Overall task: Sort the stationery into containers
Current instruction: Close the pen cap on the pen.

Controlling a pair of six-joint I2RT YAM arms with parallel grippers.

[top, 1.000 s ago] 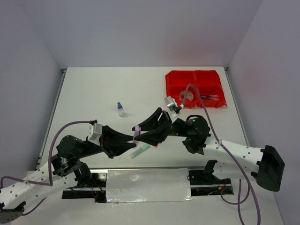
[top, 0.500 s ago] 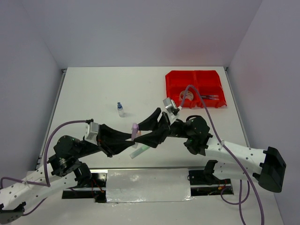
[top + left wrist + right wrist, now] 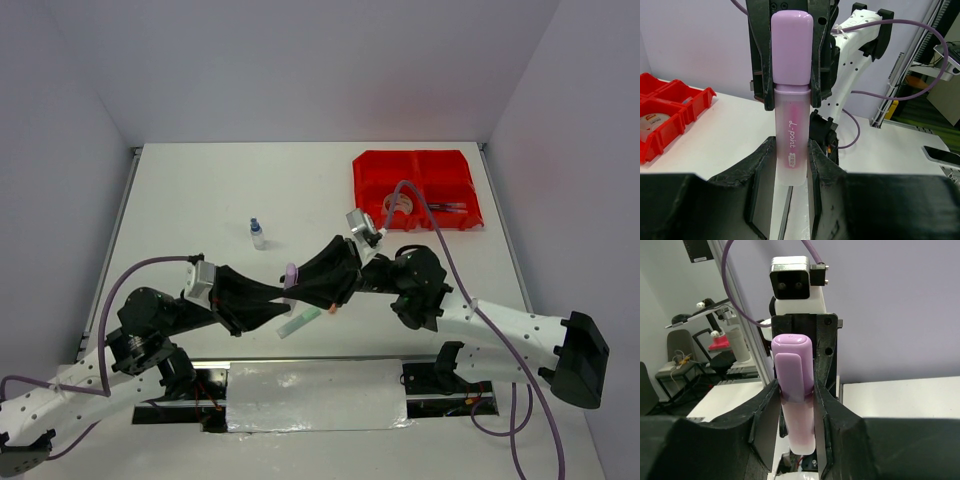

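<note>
- Pink translucent highlighter with a lilac cap (image 3: 791,100) is off the white table (image 3: 200,200), held in the air between the two arms and well apart from the bright red four-bin block (image 3: 358,190) at the far right corner.
- The left gripper (image 3: 791,152) is clenched on the frosted barrel, and the right gripper (image 3: 795,395) pinches the cap end with a finger pressed against each side.
- What has just changed: a second ago the right jaws stood spread on either side of the marker with a gap, and half a second ago they were wider still. Now they have closed onto it.
- In my judgement the handover is half done. Both arms grip the marker, and the left must let go before the right, the arm nearer the bins, can carry it over.
- The marker has barely moved over the last second, and the left grip looks unchanged.
- From above, the black fingers overlap, so which arm bears the weight is hard to tell.
- A pale green highlighter (image 3: 298,322) lies on the table just below the grippers, and a small clear bottle with a blue cap (image 3: 257,233) stands farther back on the left. Neither has moved. A tape roll (image 3: 398,205) already sits in a near bin.
</note>
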